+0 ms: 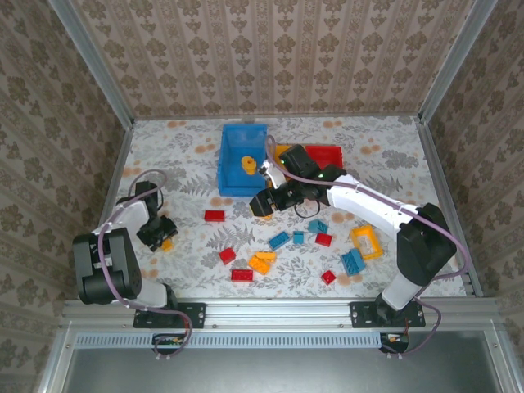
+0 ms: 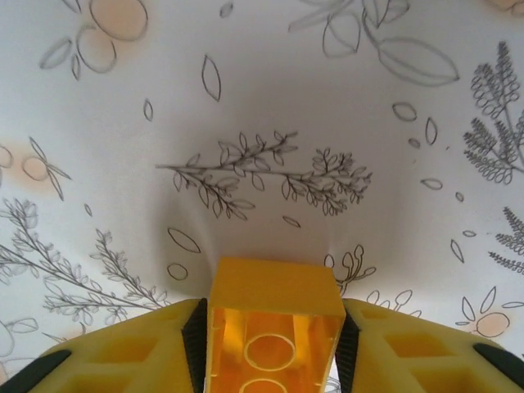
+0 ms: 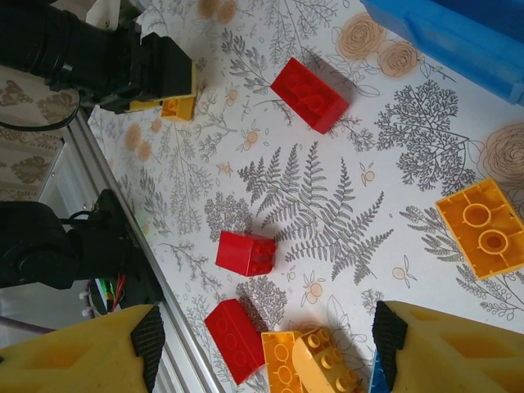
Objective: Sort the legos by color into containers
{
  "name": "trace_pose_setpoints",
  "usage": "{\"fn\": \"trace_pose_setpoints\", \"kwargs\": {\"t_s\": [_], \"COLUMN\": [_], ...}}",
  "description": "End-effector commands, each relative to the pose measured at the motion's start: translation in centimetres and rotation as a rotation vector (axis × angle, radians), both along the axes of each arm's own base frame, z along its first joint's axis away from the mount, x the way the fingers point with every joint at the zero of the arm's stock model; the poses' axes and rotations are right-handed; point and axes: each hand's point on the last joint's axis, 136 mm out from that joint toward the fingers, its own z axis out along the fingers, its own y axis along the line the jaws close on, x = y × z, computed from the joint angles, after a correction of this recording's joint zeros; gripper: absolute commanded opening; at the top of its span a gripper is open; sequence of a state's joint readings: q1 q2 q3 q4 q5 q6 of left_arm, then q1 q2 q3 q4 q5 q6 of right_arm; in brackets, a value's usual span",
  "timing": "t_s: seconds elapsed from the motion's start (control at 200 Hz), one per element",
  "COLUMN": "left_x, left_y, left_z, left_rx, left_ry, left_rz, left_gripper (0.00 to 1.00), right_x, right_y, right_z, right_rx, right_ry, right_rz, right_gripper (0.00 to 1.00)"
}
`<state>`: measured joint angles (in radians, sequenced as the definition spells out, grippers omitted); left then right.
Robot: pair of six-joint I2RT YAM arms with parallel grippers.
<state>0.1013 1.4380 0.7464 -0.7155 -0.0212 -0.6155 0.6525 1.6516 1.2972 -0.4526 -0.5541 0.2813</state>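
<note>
My left gripper is closing on a yellow brick, low over the floral table with the brick's hollow underside facing the wrist camera. My right gripper hangs open above the table near the blue bin, nothing between its fingers. Below it lie red bricks and orange bricks. A yellow-orange round piece sits inside the blue bin. The red bin stands to the right. The yellow-orange bin is mostly hidden by the right arm.
Loose bricks lie across the table's front middle: red, blue, a yellow frame and blue ones. An aluminium rail runs along the near edge. Papered walls enclose the table.
</note>
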Motion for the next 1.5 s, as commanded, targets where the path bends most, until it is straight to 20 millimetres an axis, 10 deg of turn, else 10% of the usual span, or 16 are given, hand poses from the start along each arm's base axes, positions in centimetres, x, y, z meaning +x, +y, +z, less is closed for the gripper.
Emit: {"fn": "trace_pose_setpoints", "kwargs": {"t_s": [0.0,0.295,0.65,1.07,1.49], "left_x": [-0.3,3.1,13.5,21.3,20.4], "left_y": [-1.0,-4.8,-18.8,-26.1,-26.7], "left_z": [0.4,7.9,19.5,12.0,6.5], "left_rx": [-0.019,0.042,0.096,0.082,0.024], "left_ry": [-0.019,-0.219,-0.481,-0.333,-0.222], "left_rz": [-0.029,-0.154,-0.555,-0.664,-0.623], "left_gripper": [0.37,0.21,0.21,0.26,0.46], "right_x": [0.6,4.9,9.2,8.5,7.0], "right_y": [-0.1,-5.9,-11.8,-13.8,-16.0], "right_z": [0.9,5.4,7.5,8.0,6.5], "right_rx": [-0.003,-0.006,-0.018,-0.050,-0.103], "right_ry": [-0.009,-0.191,-0.233,-0.234,-0.187], "right_rz": [-0.032,-0.351,-0.622,-0.656,-0.711], "right_gripper": [0.70,0.68,0.68,0.68,0.69]}}
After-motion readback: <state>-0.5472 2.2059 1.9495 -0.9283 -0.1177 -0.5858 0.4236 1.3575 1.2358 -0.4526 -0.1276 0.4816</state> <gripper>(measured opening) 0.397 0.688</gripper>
